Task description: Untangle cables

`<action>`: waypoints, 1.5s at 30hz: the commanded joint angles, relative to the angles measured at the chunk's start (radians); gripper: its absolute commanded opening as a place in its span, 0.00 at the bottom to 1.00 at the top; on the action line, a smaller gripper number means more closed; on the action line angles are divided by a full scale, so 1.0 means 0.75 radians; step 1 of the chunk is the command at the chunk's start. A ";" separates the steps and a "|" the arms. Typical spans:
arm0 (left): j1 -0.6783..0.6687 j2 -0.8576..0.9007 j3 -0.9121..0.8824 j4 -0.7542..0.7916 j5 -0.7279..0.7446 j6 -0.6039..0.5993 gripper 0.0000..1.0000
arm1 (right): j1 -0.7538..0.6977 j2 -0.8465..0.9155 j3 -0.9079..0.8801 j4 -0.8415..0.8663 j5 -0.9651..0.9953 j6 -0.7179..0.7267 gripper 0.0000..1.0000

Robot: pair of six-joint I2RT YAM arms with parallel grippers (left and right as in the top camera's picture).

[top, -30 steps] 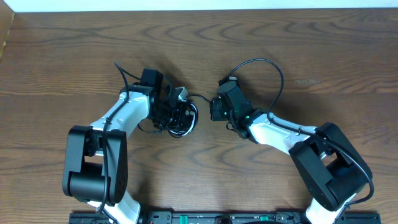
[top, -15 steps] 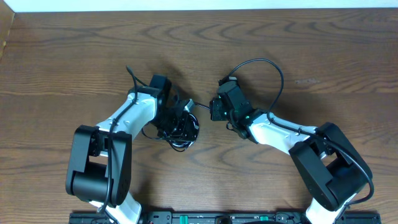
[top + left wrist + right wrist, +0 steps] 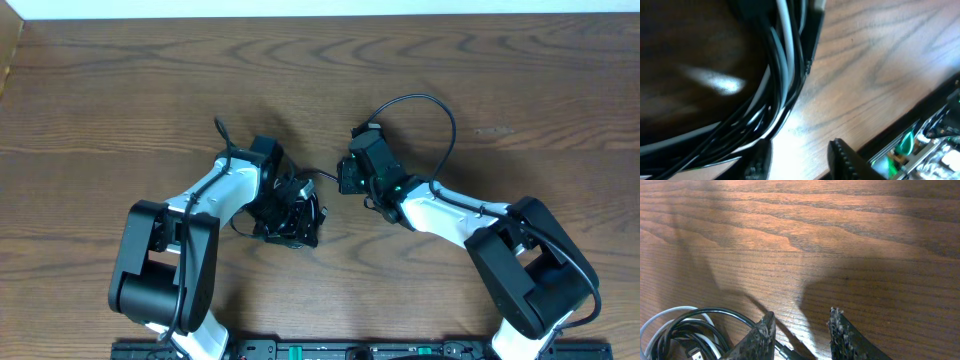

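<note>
The cables lie as a tangled bundle (image 3: 775, 75) of black strands and a white cable (image 3: 785, 30) on the wooden table. My left gripper (image 3: 800, 145) stands open just beside the bundle, with bare wood between its fingers. Overhead it (image 3: 300, 222) hovers over the bundle and hides most of it. One black cable (image 3: 322, 173) runs from the bundle to my right gripper (image 3: 342, 178). In the right wrist view that strand (image 3: 725, 311) passes the left finger, and its plug end (image 3: 785, 352) sits between the jaws of the right gripper (image 3: 802, 315). The rest of the bundle (image 3: 685, 330) lies left of it.
The right arm's own thick black wire (image 3: 440, 110) arcs over the table behind it. A black rail (image 3: 320, 350) with green lights runs along the table's front edge, close to the left gripper (image 3: 910, 145). Bare wood (image 3: 840, 240) stretches ahead of the right gripper.
My left gripper has dragged the bundle toward the front right, away from the right gripper, then opened and let it go. The right arm has not moved.
</note>
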State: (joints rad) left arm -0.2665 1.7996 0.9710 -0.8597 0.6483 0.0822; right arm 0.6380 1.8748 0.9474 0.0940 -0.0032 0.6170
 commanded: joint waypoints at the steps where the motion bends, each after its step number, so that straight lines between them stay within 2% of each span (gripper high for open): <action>1: 0.011 0.016 -0.001 -0.006 -0.008 -0.039 0.43 | 0.007 0.008 0.018 -0.001 0.016 -0.007 0.31; 10: 0.052 -0.016 0.160 0.003 -0.008 -0.047 0.42 | 0.007 0.008 0.018 -0.001 0.016 -0.007 0.31; 11: 0.052 -0.015 0.159 0.024 -0.008 -0.047 0.41 | 0.007 0.008 0.018 -0.001 0.016 -0.006 0.31; 13: 0.052 -0.010 0.151 0.079 -0.037 -0.083 0.31 | 0.007 0.008 0.018 -0.001 0.016 -0.007 0.31; 15: 0.051 -0.010 0.136 0.117 -0.101 -0.178 0.30 | 0.007 0.008 0.018 -0.001 0.016 -0.006 0.31; 25: 0.048 -0.010 0.096 0.186 -0.219 -0.372 0.31 | 0.007 0.008 0.018 -0.001 0.016 -0.007 0.31; 30: 0.005 -0.009 0.089 0.185 -0.230 -0.373 0.31 | 0.007 0.008 0.018 -0.001 0.016 -0.006 0.31; 34: -0.032 -0.009 0.089 0.187 -0.339 -0.449 0.31 | 0.007 0.008 0.018 -0.001 0.016 -0.006 0.31; 45: -0.072 -0.008 0.080 0.192 -0.368 -0.474 0.30 | 0.007 0.008 0.018 -0.001 0.016 -0.007 0.31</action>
State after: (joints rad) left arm -0.3168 1.7992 1.0531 -0.7136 0.4065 -0.2550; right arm 0.6380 1.8748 0.9474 0.0940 -0.0032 0.6170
